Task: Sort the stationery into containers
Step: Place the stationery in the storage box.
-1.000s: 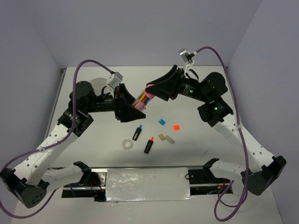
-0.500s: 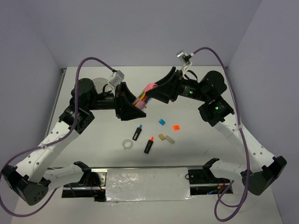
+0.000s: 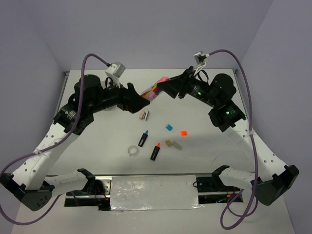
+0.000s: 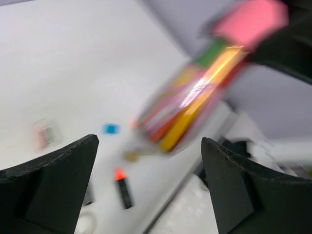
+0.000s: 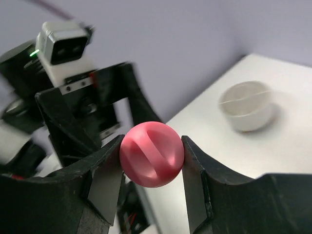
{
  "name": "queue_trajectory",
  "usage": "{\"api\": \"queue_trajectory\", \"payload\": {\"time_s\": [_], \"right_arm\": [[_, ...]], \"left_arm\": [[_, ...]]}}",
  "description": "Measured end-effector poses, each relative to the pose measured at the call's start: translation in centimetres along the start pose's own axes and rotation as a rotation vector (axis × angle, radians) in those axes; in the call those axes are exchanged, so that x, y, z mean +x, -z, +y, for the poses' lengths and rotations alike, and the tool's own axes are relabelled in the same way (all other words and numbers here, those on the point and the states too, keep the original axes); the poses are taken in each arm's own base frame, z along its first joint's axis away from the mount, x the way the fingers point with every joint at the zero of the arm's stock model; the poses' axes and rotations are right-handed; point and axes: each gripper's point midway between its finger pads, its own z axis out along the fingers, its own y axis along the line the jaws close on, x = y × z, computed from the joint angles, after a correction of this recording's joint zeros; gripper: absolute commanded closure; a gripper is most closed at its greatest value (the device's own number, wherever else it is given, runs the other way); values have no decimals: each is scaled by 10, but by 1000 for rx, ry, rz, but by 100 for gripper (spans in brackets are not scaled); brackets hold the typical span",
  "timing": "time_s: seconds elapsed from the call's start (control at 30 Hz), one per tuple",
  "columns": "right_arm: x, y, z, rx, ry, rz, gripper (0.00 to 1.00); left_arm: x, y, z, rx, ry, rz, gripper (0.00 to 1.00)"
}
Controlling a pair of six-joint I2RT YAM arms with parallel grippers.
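Pink cylinder aloft above table, pinched firmly between right gripper jaws; left gripper spread wide, empty, facing it. Likely transport step; next move: carry over divided dish, far left, lower, release

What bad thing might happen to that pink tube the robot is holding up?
It might slip: the right gripper pinches the pink cylinder only by its round end, up in the air, with the rest sticking out. It might also get bumped, because the open left gripper is right beside it. And the dish is over on the left arm's side, so getting there looks tight.
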Motion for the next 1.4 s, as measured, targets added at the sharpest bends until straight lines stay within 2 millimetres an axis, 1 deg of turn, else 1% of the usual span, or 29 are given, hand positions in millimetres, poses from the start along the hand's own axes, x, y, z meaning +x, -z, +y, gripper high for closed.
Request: {"api": "queue_trajectory", "payload": {"time_s": [0.03,0.07,0.1,0.13,0.17,0.23,0.3,0.37,0.43,0.5,0.53,0.63,0.7,0.77,0.83,0.93,1.07,1.17,1.23,1.27,1.4], "right_arm": [[-3,0,-13,59,-1,-37,100],[-6,1,-24,109,-3,-68,100],[-8,1,-38,170,-9,-108,100],[-10,0,-50,215,-14,-133,100],[-12,-3,-63,260,-20,-156,100],[-12,-19,-86,328,-26,-191,100],[-5,-46,-108,372,-30,-189,100],[9,-82,-132,409,-36,-161,100],[24,-118,-153,427,-35,-138,100],[43,-149,-173,441,-32,-109,100],[54,-161,-181,450,-33,-90,100],[76,-194,-198,447,-24,-56,100],[84,-216,-202,421,-17,-49,100],[91,-236,-204,393,-13,-41,100],[94,-254,-200,352,-9,-45,100],[103,-277,-195,302,0,-47,100],[119,-298,-190,260,18,-39,100],[130,-310,-192,234,34,-34,100],[140,-312,-195,232,44,-13,100],[149,-312,-199,237,48,5,100],[165,-311,-210,257,78,49,100]], "left_arm": [[-2,1,18,-116,31,-5,1],[0,7,42,-265,74,-8,1],[6,17,64,-408,123,1,1],[12,27,83,-525,158,8,1],[23,44,102,-669,207,14,1],[43,80,128,-892,267,26,1],[57,115,138,-1041,304,9,1],[66,146,140,-1147,327,-21,1],[65,174,135,-1189,342,-91,1],[63,189,131,-1206,344,-132,1],[63,194,129,-1207,351,-150,1],[73,199,130,-1213,355,-147,1],[83,198,134,-1220,356,-118,1],[94,198,136,-1222,357,-91,1],[103,196,137,-1217,360,-66,1],[107,197,135,-1197,364,-61,1],[108,199,131,-1173,369,-76,1],[108,203,129,-1168,374,-88,1],[108,206,128,-1169,375,-90,1],[109,207,127,-1171,374,-91,1],[110,212,125,-1172,371,-92,1]]}}
